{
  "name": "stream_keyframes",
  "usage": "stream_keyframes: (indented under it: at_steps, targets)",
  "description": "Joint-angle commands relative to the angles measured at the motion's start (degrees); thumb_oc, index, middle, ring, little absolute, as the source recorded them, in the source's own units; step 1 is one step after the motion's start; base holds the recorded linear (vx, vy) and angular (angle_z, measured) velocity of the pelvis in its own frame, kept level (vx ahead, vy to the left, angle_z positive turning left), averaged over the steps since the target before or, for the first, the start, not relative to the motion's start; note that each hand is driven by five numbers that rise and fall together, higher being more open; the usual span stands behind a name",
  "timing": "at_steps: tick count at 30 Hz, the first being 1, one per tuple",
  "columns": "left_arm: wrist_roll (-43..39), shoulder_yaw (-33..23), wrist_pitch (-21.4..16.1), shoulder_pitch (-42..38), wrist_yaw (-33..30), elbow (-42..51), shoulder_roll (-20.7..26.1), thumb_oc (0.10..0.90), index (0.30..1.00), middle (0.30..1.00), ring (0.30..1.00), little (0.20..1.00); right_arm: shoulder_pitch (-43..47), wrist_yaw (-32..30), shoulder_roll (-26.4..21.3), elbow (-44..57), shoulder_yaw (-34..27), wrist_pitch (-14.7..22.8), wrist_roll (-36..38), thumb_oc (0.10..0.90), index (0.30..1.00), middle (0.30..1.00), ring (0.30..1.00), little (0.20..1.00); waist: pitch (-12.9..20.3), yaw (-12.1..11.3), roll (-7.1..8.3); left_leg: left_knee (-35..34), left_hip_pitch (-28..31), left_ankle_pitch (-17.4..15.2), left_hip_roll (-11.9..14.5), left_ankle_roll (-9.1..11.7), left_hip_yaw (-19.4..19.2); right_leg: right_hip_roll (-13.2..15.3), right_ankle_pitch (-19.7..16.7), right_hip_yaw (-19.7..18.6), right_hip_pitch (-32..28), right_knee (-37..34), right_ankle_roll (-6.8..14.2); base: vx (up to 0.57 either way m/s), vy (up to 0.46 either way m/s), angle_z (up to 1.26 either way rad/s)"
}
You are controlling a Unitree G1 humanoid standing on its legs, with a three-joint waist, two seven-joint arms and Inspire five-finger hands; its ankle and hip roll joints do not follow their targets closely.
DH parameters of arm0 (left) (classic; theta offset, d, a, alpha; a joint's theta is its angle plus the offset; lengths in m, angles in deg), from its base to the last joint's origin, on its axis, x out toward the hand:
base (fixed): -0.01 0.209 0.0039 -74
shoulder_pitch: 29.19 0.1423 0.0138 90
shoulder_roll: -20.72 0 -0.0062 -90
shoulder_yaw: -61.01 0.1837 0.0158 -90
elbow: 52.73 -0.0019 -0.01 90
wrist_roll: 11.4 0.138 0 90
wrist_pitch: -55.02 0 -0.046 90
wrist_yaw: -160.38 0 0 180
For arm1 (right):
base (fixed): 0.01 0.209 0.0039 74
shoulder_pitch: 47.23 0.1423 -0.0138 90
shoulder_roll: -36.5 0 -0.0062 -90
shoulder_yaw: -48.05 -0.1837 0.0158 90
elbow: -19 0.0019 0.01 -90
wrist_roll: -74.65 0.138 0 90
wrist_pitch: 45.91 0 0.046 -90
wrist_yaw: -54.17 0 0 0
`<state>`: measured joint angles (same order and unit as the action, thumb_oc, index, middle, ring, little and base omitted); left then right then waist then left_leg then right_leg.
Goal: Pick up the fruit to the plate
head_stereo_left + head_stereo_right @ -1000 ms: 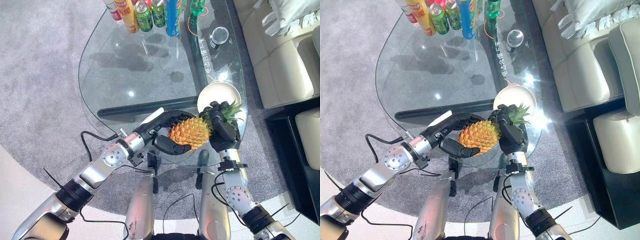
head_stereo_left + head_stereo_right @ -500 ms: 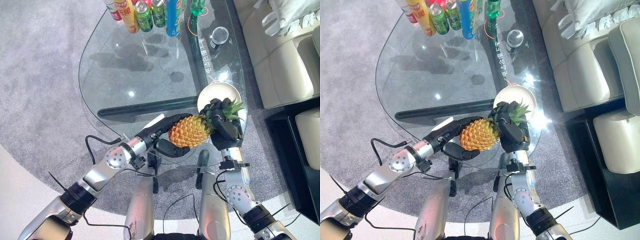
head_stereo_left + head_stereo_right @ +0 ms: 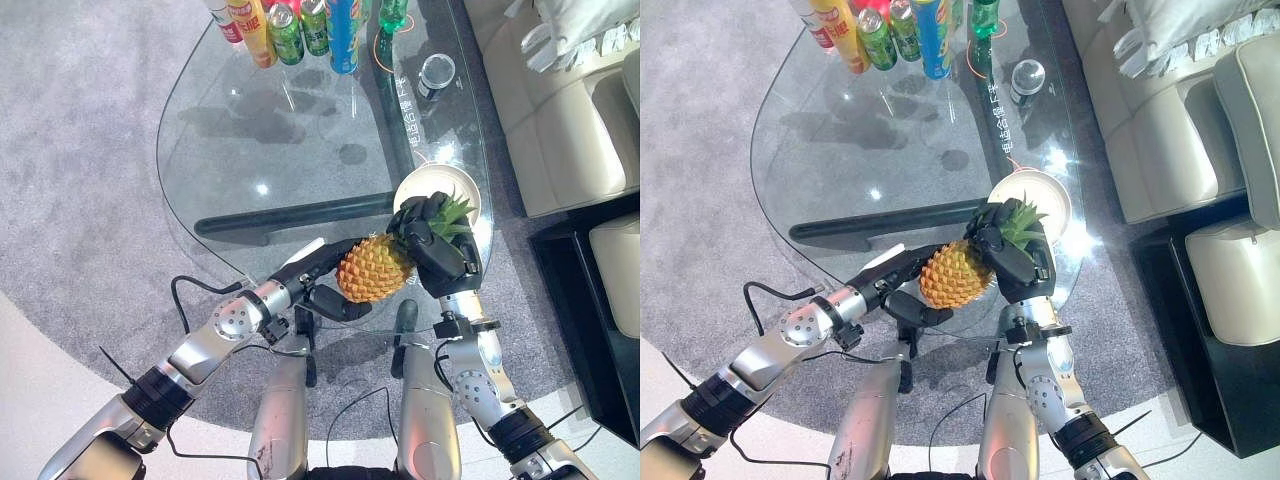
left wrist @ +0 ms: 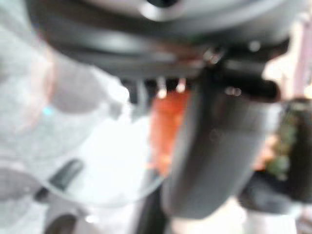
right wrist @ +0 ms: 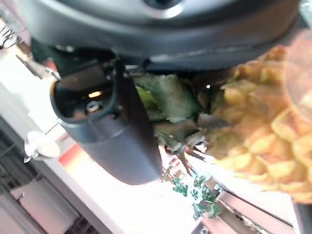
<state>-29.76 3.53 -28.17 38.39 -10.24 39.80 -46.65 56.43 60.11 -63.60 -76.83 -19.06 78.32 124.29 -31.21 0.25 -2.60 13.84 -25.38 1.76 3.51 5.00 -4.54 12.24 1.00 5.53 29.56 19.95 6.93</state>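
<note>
My right hand (image 3: 436, 250) grips the pineapple (image 3: 372, 268) by its crown, centre frame; my left hand (image 3: 325, 285) cups its body just below the plate (image 3: 418, 184).

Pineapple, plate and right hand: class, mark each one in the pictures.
pineapple (image 3: 372, 269), left eye view, middle of its scaly body.
plate (image 3: 422, 182), left eye view, bare far rim.
right hand (image 3: 437, 255), left eye view, back of hand.

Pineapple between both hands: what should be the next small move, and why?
Probably carry it a little further away from the robot, over the plate, then lower it. The pineapple is held above the glass table, the left hand cupping its body and the right hand curled round its leafy end, which already overlaps the plate's near rim.
</note>
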Motion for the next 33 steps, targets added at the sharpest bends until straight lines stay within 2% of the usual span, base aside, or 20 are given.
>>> stream_keyframes:
  at_steps: [1, 7, 10, 11, 19, 26, 30, 33]
  targets:
    - [0.28, -1.19, -0.86, 3.42, 0.98, 5.32, 0.56, 0.8, 0.9, 0.9, 0.9, 0.9, 9.09, -6.87, -1.22, 14.4, -6.95, 7.58, -13.52, 0.1, 0.3, 0.3, 0.3, 0.2, 1.42, 1.92, 1.16, 7.95, -2.08, -7.32, -6.38, -3.92, -5.38, -6.03, -0.23, 5.62, -3.17, -3.53, -1.75, 0.0, 0.0, 0.0]
    - [0.13, -1.92, 0.21, 4.11, -0.35, 4.51, 0.85, 0.8, 0.9, 0.9, 0.9, 0.9, 9.92, -15.3, -5.45, 14.81, -9.66, 5.76, -24.23, 0.1, 0.3, 0.3, 0.3, 0.2, 1.42, 1.87, 1.61, 8.03, -2.09, -7.37, -6.19, -3.95, -5.34, -6.08, -0.19, 5.86, -3.16, -3.39, -1.51, 0.0, -0.005, 0.0]
    - [0.1, -2.05, 0.5, 4.29, -0.69, 4.11, 0.9, 0.8, 0.9, 0.9, 0.9, 0.9, 10.34, -17.13, -6.43, 14.72, -10.06, 5.36, -25.54, 0.1, 0.3, 0.3, 0.3, 0.2, 1.42, 1.78, 1.66, 8.01, -2.1, -7.36, -6.12, -3.88, -5.29, -6.09, -0.15, 5.93, -3.2, -3.41, -1.48, 0.0, 0.0, 0.0]
    - [0.08, -2.03, 0.86, 4.46, -1.3, 3.74, 0.95, 0.8, 0.9, 0.9, 0.9, 0.9, 10.94, -19.82, -7.36, 14.36, -10.34, 4.7, -28.11, 0.1, 0.3, 0.3, 0.3, 0.2, 1.42, 1.66, 1.73, 7.98, -2.27, -7.29, -6.09, -3.85, -5.19, -6.15, -0.14, 5.97, -3.09, -3.41, -1.44, 0.0, 0.0, 0.0]
    - [-0.48, -0.73, 0.84, 4.46, -3.26, 0.76, 0.89, 0.8, 0.9, 0.9, 0.9, 0.9, 14.32, -26.13, -9.94, 12.23, -10.98, 3.24, -33.34, 0.1, 0.3, 0.3, 0.3, 0.2, 1.42, 1.06, 1.69, 8.27, -3.06, -7.32, -6.03, -3.77, -4.53, -5.83, 0.06, 6.4, -2.38, -2.79, -1.21, 0.0, 0.0, 0.0]
    - [1.13, 2.79, 1.55, 2.82, -5.77, -4.58, -0.96, 0.8, 0.9, 0.9, 0.9, 0.9, 20.88, -36.19, -10.84, 3.97, -10.86, 0.55, -39.65, 0.1, 0.3, 0.3, 0.3, 0.2, 1.42, 0.1, 1.21, 8.44, -5.04, -7.07, -6.3, -3.65, -3.74, -5.51, 0.11, 6.86, -0.43, -2.18, -0.99, 0.0, 0.0, 0.0]
    - [0.13, 4.48, 2.57, 2.36, -6.89, -6.74, -1.26, 0.8, 0.9, 0.9, 0.9, 0.9, 24.04, -39.54, -11.96, -0.11, -10.49, -0.19, -40.73, 0.1, 0.3, 0.3, 0.3, 0.2, 1.42, -0.22, 0.74, 8.42, -5.94, -6.97, -6.48, -3.55, -3.31, -5.49, 0.11, 6.94, 0.53, -1.91, -0.89, 0.0, 0.001, 0.01]
    - [-0.19, 5.94, 2.01, 2.15, -7.44, -8.79, -1.37, 0.8, 0.9, 0.9, 0.9, 0.9, 26.56, -41.23, -12.93, -3.43, -10.64, -0.7, -41.26, 0.1, 0.3, 0.3, 0.3, 0.2, 1.42, -0.37, 0.35, 8.38, -6.68, -6.91, -6.64, -3.44, -3.11, -5.48, 0.06, 6.97, 1.31, -1.84, -0.79, 0.0, 0.0, 0.0]
